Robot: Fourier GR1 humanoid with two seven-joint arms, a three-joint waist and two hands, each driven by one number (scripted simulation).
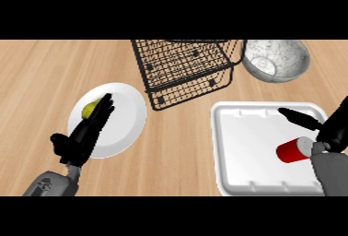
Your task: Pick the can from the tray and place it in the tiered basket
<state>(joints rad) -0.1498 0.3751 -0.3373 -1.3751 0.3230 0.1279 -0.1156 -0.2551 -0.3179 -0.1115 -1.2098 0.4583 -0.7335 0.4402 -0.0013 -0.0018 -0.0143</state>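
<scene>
Nearest the lower edge, two grey forearms enter the head view. The left hand (83,133) lies over a round white plate (129,120), fingers straight and together, pointing up and right; it hides part of the plate's left side. Left of the fingers, beside them, sits a small yellow-green fruit (90,109) on the plate, partly hidden, its kind not determinable.

At right, a white rectangular tray with a raised rim (238,152) lies on the pale wooden counter (176,152). The red cylindrical can with a pale end (293,150) lies on its side inside the tray, toward the right. The right hand (331,131) is at the can's right end — its fingers point away from the can's pale end, and one dark finger extends up and left over the tray, clear of the can. The hand is cut off by the right edge.

Farther back, a black wire tiered basket (183,64) stands at centre — its top cropped. Just beside it, right, a speckled grey bowl (279,60).
</scene>
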